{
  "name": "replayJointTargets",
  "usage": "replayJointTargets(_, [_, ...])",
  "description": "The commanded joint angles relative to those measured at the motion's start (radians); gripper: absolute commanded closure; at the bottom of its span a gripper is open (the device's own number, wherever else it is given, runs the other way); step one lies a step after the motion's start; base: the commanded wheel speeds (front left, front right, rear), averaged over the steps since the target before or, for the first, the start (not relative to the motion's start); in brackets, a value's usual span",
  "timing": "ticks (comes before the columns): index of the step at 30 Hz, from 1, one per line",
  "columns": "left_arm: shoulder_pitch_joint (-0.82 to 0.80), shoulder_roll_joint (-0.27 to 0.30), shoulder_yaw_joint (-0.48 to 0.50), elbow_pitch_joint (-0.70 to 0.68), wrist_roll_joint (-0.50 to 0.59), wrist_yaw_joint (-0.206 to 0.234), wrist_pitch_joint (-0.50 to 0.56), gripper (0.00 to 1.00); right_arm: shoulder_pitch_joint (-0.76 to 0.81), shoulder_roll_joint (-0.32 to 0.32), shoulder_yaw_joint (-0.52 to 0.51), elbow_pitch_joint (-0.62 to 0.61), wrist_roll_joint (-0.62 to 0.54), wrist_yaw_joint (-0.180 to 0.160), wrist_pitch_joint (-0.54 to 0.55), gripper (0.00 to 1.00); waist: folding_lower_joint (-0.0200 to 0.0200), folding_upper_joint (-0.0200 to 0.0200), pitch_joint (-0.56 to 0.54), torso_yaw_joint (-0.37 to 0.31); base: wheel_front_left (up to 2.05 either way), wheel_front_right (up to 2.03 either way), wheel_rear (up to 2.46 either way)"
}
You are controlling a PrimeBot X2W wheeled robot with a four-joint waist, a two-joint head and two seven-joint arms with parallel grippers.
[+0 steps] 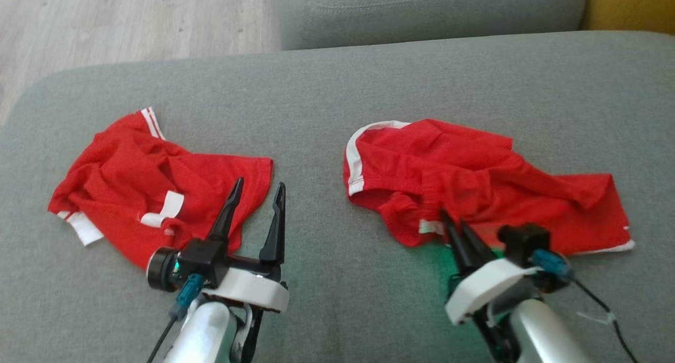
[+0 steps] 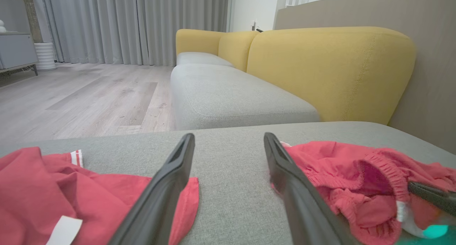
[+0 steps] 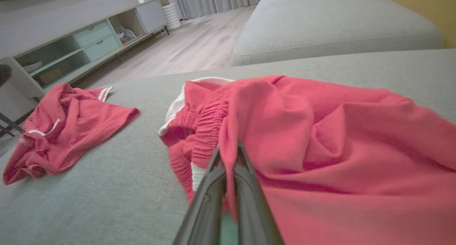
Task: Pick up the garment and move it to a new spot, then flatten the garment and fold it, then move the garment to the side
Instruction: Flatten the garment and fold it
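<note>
Two crumpled red garments with white trim lie on the grey couch seat (image 1: pixel 327 88). My right gripper (image 1: pixel 451 218) is shut on the near edge of the right garment (image 1: pixel 474 178), by its elastic waistband. In the right wrist view a fold of that garment (image 3: pixel 320 131) is pinched between the closed fingers of the right gripper (image 3: pixel 228 149). My left gripper (image 1: pixel 258 186) stands open above the right edge of the left garment (image 1: pixel 132 183), holding nothing. In the left wrist view the open left gripper (image 2: pixel 229 138) points between the left garment (image 2: pixel 53 188) and the right garment (image 2: pixel 338 170).
A second grey seat cushion (image 2: pixel 231 95) with a yellow backrest (image 2: pixel 320 67) extends beyond. Wooden floor (image 1: pixel 132 20) lies past the couch's far left edge. A low cabinet (image 3: pixel 71 49) stands by the wall. A bare strip of seat (image 1: pixel 311 194) separates the garments.
</note>
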Motion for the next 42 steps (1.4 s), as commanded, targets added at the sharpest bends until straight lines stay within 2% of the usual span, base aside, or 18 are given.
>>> replayJointTargets(1, [-0.037,0.002,0.033,-0.026,-0.008,0.009,-0.009,0.00,-0.044,-0.003,0.045,-0.045,0.013,-0.001,-0.005,1.00,0.0000,0.0000,-0.005,-0.004,0.00,0.00,0.00])
replayJointTargets(9, [-0.037,0.002,0.038,-0.031,-0.008,0.009,-0.009,0.00,-0.051,-0.003,0.249,-0.144,0.119,-0.001,0.047,1.00,0.0000,0.0000,-0.006,-0.001,0.00,0.00,0.00])
replayJointTargets(12, [-0.037,0.002,0.038,-0.033,-0.008,0.007,-0.009,0.00,-0.054,-0.003,0.284,-0.152,0.129,-0.001,0.068,1.00,0.0000,0.0000,-0.003,0.008,0.00,0.00,0.00])
replayJointTargets(25, [-0.049,0.002,0.032,-0.035,-0.011,0.009,-0.009,0.00,-0.098,-0.026,0.181,-0.038,0.085,-0.001,0.081,1.00,0.0000,0.0000,0.018,0.032,0.00,0.00,0.00])
replayJointTargets(26, [-0.049,0.002,0.031,-0.033,-0.011,0.008,-0.009,0.00,-0.104,-0.026,0.165,-0.024,0.068,-0.001,0.075,0.43,0.0000,0.0000,0.018,0.030,0.00,0.00,0.00])
replayJointTargets(27, [-0.049,0.002,0.031,-0.032,-0.010,0.008,-0.009,0.00,-0.109,-0.025,0.151,-0.011,0.047,-0.001,0.067,0.00,0.0000,0.0000,0.018,0.028,0.00,0.00,0.00])
replayJointTargets(29, [-0.048,0.002,0.030,-0.031,-0.009,0.009,-0.009,0.00,-0.118,-0.024,0.132,0.011,0.005,-0.001,0.051,0.00,0.0000,0.0000,0.017,0.023,0.00,0.00,0.00])
replayJointTargets(34, [-0.044,0.003,0.037,-0.030,-0.006,0.010,-0.009,0.00,-0.110,-0.013,0.080,0.006,-0.017,-0.001,0.007,0.00,0.0000,0.0000,0.008,0.000,0.00,0.00,0.00])
replayJointTargets(42, [-0.028,0.003,0.048,-0.037,-0.004,0.010,-0.009,0.00,-0.002,-0.009,-0.104,-0.107,-0.049,-0.001,-0.042,0.00,0.0000,0.0000,-0.014,-0.053,0.00,0.00,0.00])
